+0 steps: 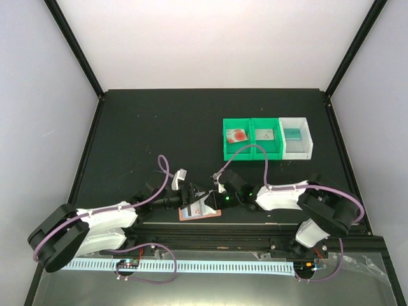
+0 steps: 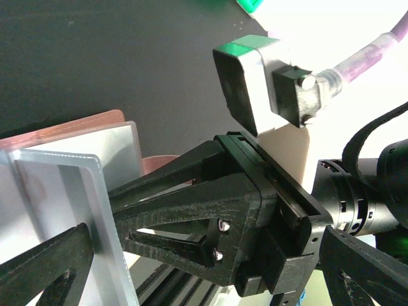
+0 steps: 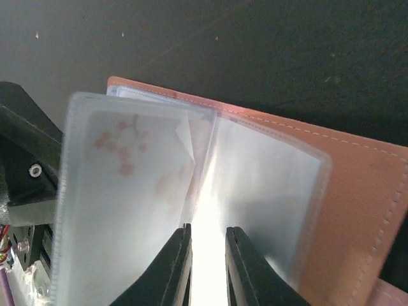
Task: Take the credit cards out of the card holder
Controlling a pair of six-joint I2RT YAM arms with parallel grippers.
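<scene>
The salmon-pink card holder lies open at the table's near edge, between my two grippers. Its clear sleeves stand fanned up from the pink cover. A whitish credit card with reddish marks sits inside the left sleeve. My right gripper points into the fold between two sleeves, its jaws a narrow gap apart with nothing seen between them. My left gripper is wide open; one finger is beside a raised sleeve, and the right gripper's black body fills the space between its jaws.
Two green bins and a white bin stand in a row at the back right, each with a card inside. A black aluminium rail runs along the table's near edge just in front of the holder.
</scene>
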